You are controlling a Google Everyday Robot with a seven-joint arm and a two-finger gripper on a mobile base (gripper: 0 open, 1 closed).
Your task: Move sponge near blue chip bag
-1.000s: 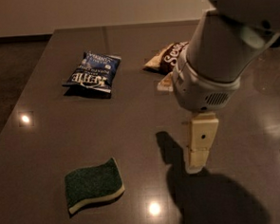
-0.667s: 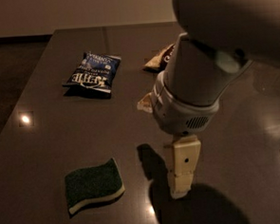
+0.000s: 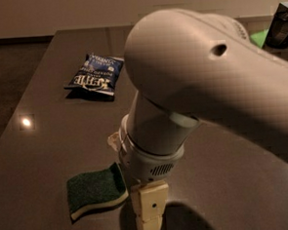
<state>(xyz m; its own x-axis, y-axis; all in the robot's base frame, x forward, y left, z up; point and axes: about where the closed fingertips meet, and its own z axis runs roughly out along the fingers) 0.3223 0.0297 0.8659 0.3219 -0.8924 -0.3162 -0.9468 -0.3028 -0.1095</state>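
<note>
The sponge (image 3: 95, 190), dark green on top with a pale foam layer, lies flat near the table's front left. The blue chip bag (image 3: 96, 75) lies flat at the back left of the table, well apart from the sponge. My gripper (image 3: 149, 210) hangs from the big pale arm, low over the table, just to the right of the sponge and close to its right edge. Only one pale finger block shows. The arm hides much of the table's right side.
The dark grey table (image 3: 48, 142) has its left edge running along the frame's left. A green and dark object (image 3: 280, 28) stands at the far right back. A lamp glare spot (image 3: 26, 122) shows on the tabletop.
The arm has swung left and toward the front, bringing the gripper from right of centre to just beside the sponge. The brown bag at the back is now hidden behind the arm.
</note>
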